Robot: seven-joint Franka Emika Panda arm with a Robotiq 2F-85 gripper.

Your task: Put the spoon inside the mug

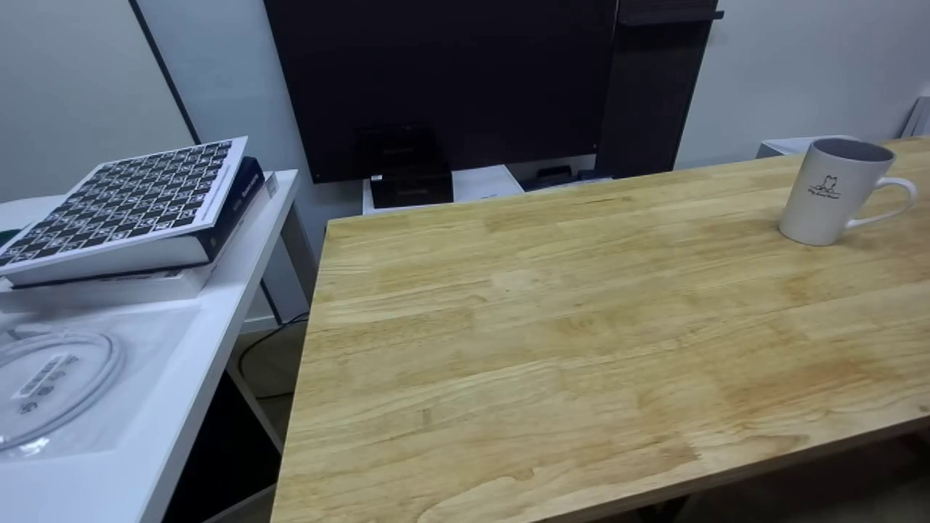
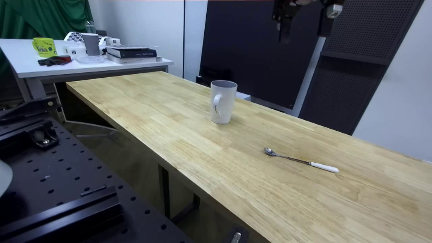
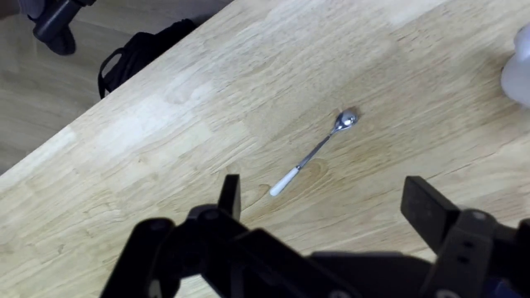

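The spoon (image 2: 301, 161) lies apart from the mug (image 2: 227, 101), bowl end towards it — and with the gripper (image 2: 305, 35) above mug height, spread wide and empty, the reach seems in hand, calling next for lowering to the spoon.

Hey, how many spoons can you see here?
1. The spoon lies on the wooden table, apart from the white mug, as an exterior view and the wrist view show. The mug's bottom is out of sight, so a short one could be hidden inside.
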